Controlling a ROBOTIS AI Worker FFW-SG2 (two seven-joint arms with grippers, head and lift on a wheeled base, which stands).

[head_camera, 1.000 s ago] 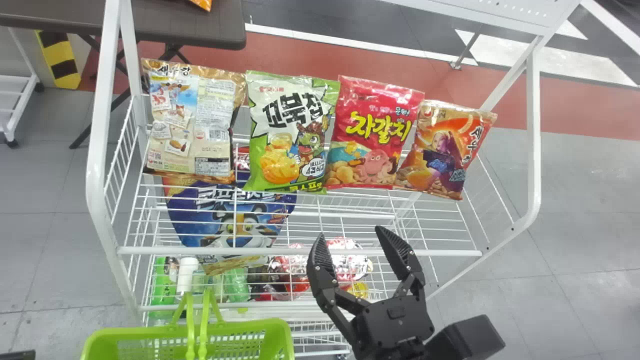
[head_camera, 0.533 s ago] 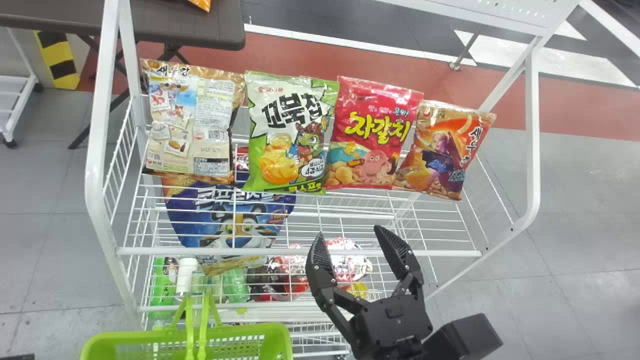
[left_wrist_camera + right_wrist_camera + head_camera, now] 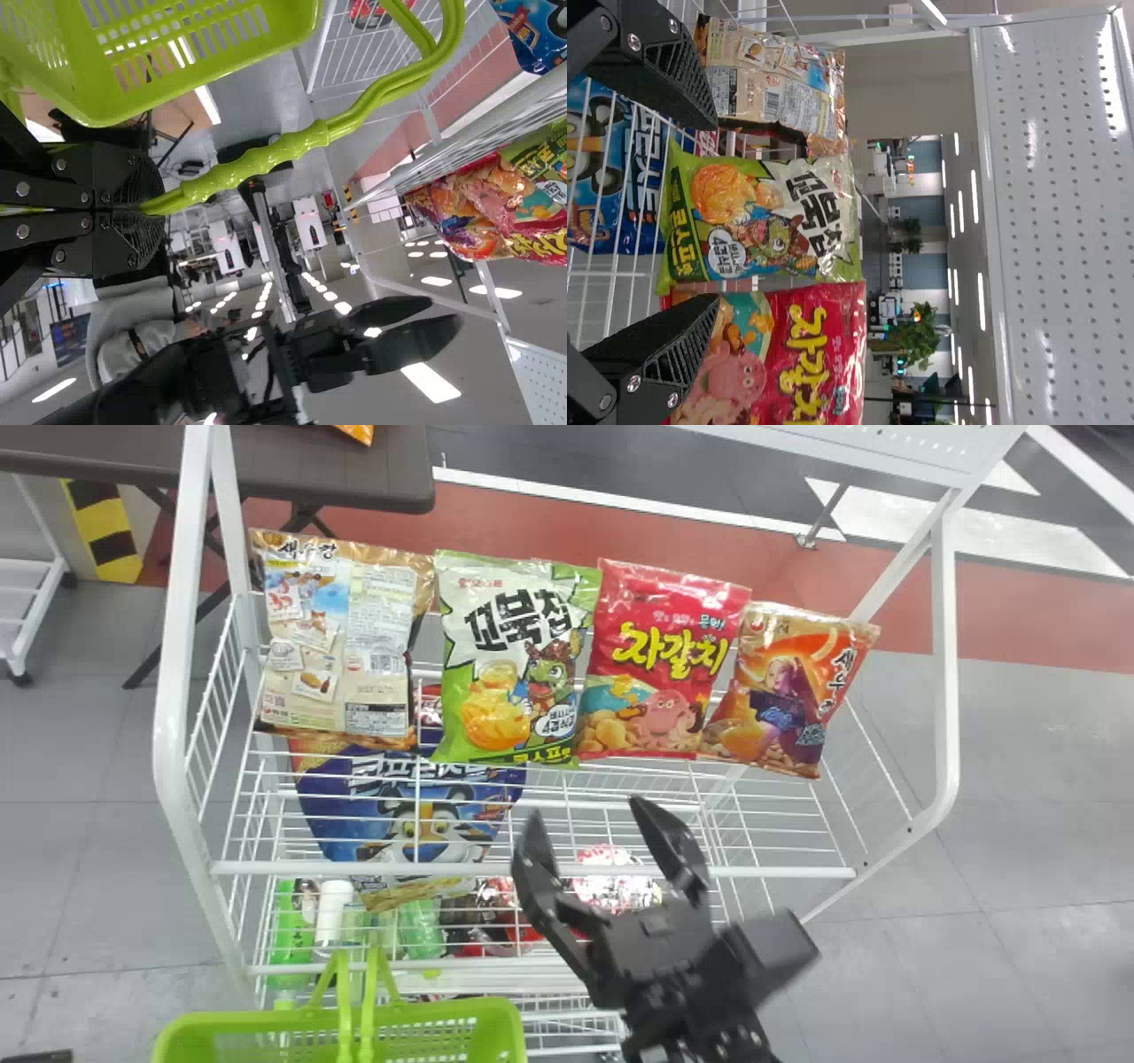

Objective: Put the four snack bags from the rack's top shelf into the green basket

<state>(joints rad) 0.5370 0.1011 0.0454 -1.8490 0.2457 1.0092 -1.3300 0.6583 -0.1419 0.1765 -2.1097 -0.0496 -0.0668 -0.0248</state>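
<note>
Black and spread wide, the fingers of the right gripper (image 3: 585, 810) are well apart with nothing between them. From where I'm standing, they look meant for the green bag (image 3: 509, 664), first of the four, since all of them sit on the rack's top shelf (image 3: 532, 871).

I'd send one finger down each side of it, minding the edge of the red bag (image 3: 660, 664), which the right-hand finger might snag. The beige bag (image 3: 337, 642) needs the same care on the other side; the orange bag (image 3: 780, 691) is out of harm's way at the far right. Squeeze softly, I'd say, then lift well over the front rail before swinging left.

That right arm comes in low from the front, its gripper tipped toward the rack, short of the bags. The left gripper (image 3: 155, 210) is clamped on the handle (image 3: 292, 149) of the green basket (image 3: 443, 1010), holding it before the rack, low on the robot's left.
</note>
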